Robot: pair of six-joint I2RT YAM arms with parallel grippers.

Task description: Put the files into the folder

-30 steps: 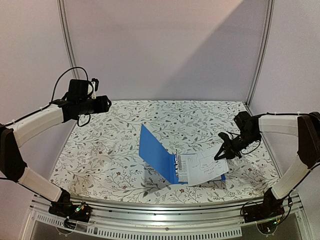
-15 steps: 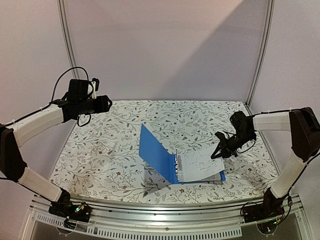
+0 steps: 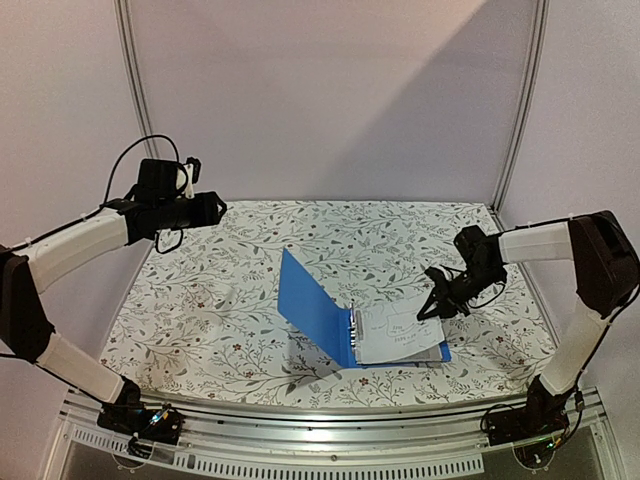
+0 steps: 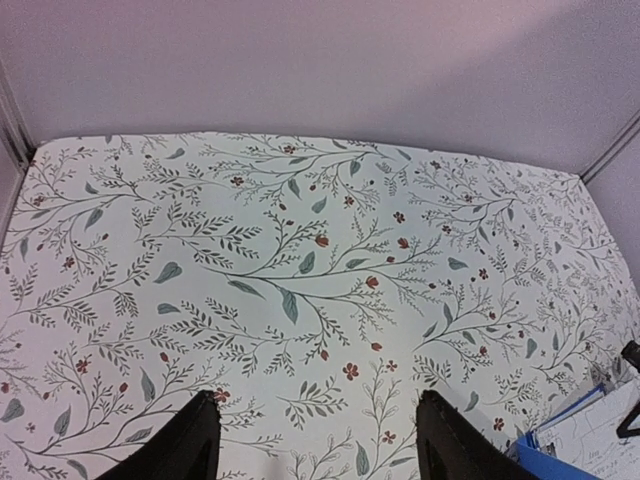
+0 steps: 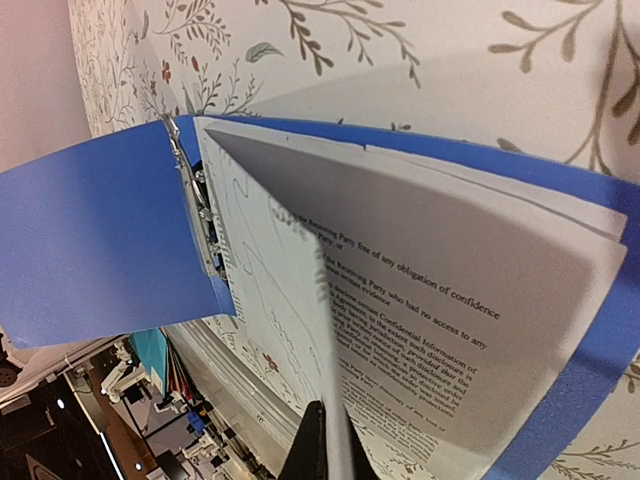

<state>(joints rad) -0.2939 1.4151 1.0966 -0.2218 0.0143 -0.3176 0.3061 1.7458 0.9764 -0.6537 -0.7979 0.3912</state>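
Top external view: files (image 3: 400, 335), printed paper sheets, lie on the right-hand cover of the open blue folder (image 3: 312, 300), near-centre on the floral table (image 3: 200, 300); the left cover is tilted up. Likely light, floppy and slick; best taken at a free edge, away from the rings (image 5: 200, 215). Right gripper (image 3: 432, 310): fingers together, pinching the top sheet's far right edge. Left gripper (image 4: 320, 440): fingers apart, holding nothing, raised at far left.
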